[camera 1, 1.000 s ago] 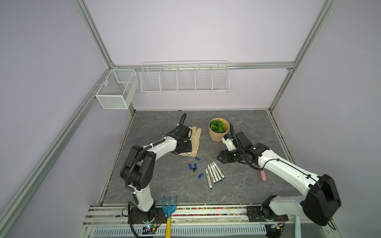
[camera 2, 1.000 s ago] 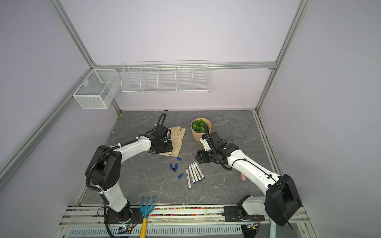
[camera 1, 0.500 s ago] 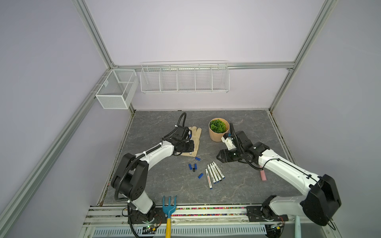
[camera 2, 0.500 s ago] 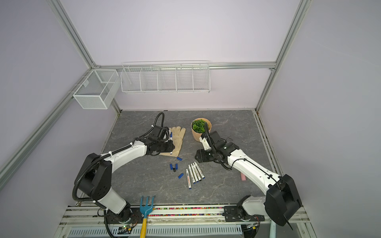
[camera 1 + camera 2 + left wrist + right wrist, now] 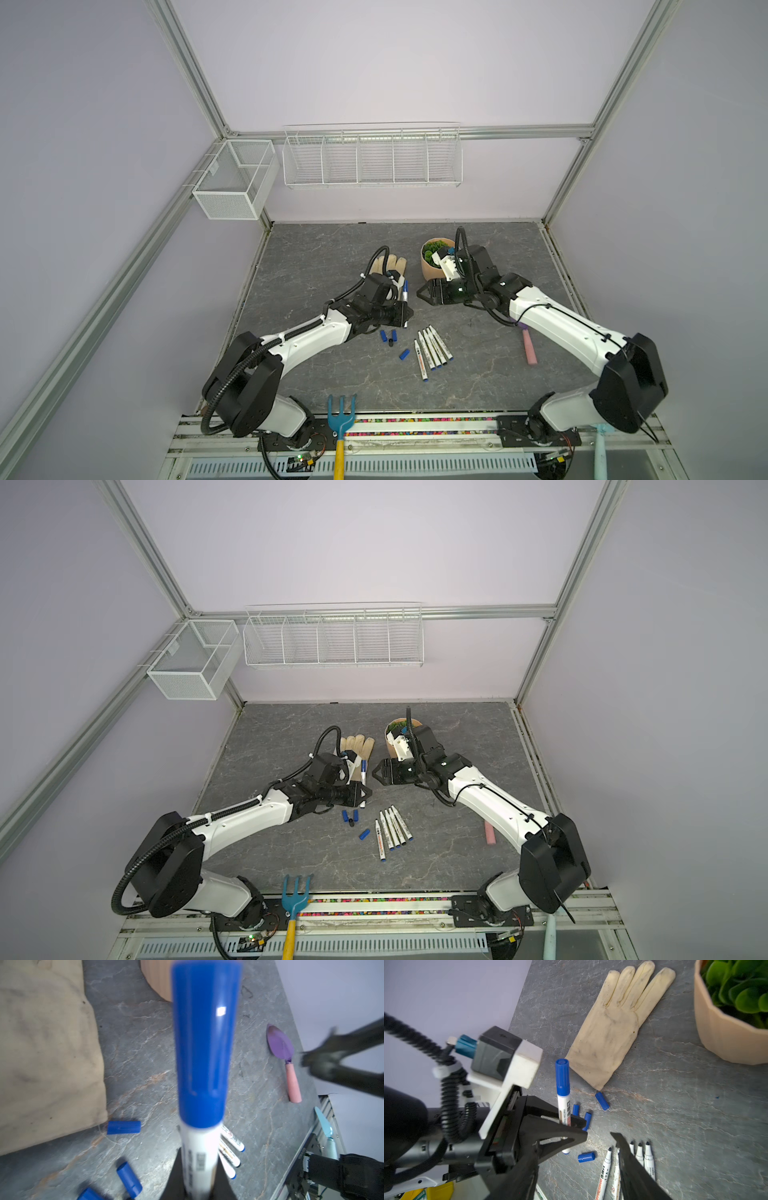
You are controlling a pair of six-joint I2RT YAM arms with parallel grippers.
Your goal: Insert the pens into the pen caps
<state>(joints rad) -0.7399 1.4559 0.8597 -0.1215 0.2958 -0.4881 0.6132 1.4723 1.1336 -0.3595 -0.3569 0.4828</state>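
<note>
My left gripper (image 5: pixel 405 316) (image 5: pixel 360 796) is shut on the white barrel of a pen (image 5: pixel 564 1105) that wears a blue cap (image 5: pixel 204 1043) and stands upright. It hangs just above three loose pen caps (image 5: pixel 388 336) (image 5: pixel 350 816), two blue and one black; another blue cap (image 5: pixel 404 354) (image 5: pixel 586 1156) lies nearer the front. Several uncapped pens (image 5: pixel 432 353) (image 5: pixel 392 829) (image 5: pixel 230 1153) lie side by side to the right of them. My right gripper (image 5: pixel 420 293) (image 5: pixel 375 773) is open and empty, facing the held pen from the right, and one of its fingers (image 5: pixel 631 1167) reaches over the row of pens.
A beige glove (image 5: pixel 388 266) lies behind the left gripper and a potted plant (image 5: pixel 432 259) stands behind the right one. A pink-handled trowel (image 5: pixel 528 351) lies under the right arm, and a yellow-handled blue fork (image 5: pixel 341 419) is at the front edge. Wire baskets (image 5: pixel 372 156) hang on the back wall.
The left gripper's jaws closed on the capped pen by the glove, and the arm has carried it forward and to the right, over the loose caps. The right arm has moved left and back, toward the held pen.
</note>
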